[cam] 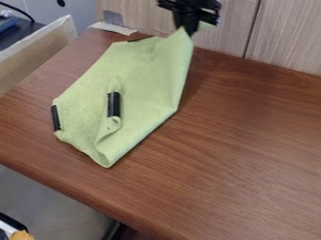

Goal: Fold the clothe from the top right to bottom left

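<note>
At the left, a black strip marks the edge of the light green cloth, which lies on the brown wood-grain table. Further right, a narrow fold curls up from the cloth's surface, with a second black strip on it, and one corner points down towards the table's near edge. A third dark strip shows along the far edge. At the cloth's upper right, its raised corner peaks at the black gripper, whose fingers are clamped on it; the rest of the cloth spreads below and to the left of the fingertips
</note>
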{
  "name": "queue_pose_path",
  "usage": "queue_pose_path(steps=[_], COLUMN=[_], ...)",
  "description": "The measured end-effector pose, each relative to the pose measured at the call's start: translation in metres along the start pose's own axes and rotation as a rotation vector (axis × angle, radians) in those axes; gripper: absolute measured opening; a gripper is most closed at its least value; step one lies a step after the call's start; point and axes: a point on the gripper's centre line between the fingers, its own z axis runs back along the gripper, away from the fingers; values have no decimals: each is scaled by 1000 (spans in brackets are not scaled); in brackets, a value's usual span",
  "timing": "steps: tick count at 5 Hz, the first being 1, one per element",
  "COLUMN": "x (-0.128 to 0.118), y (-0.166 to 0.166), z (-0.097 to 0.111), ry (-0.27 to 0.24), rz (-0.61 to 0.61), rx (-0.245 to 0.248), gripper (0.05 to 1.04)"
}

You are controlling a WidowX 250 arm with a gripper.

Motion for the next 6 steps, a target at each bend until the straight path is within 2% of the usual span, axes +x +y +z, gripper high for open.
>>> queue_pose_path(steps=[1,2,3,5,6], x=[-31,-59,-82,-122,-133], y=[21,28,31,36,41], z=[21,33,30,22,26], ry=[-39,-66,-54,-3,0], rz=[70,101,125,143,194], rx=[25,16,-2,16,28], gripper=[68,68,68,86,244])
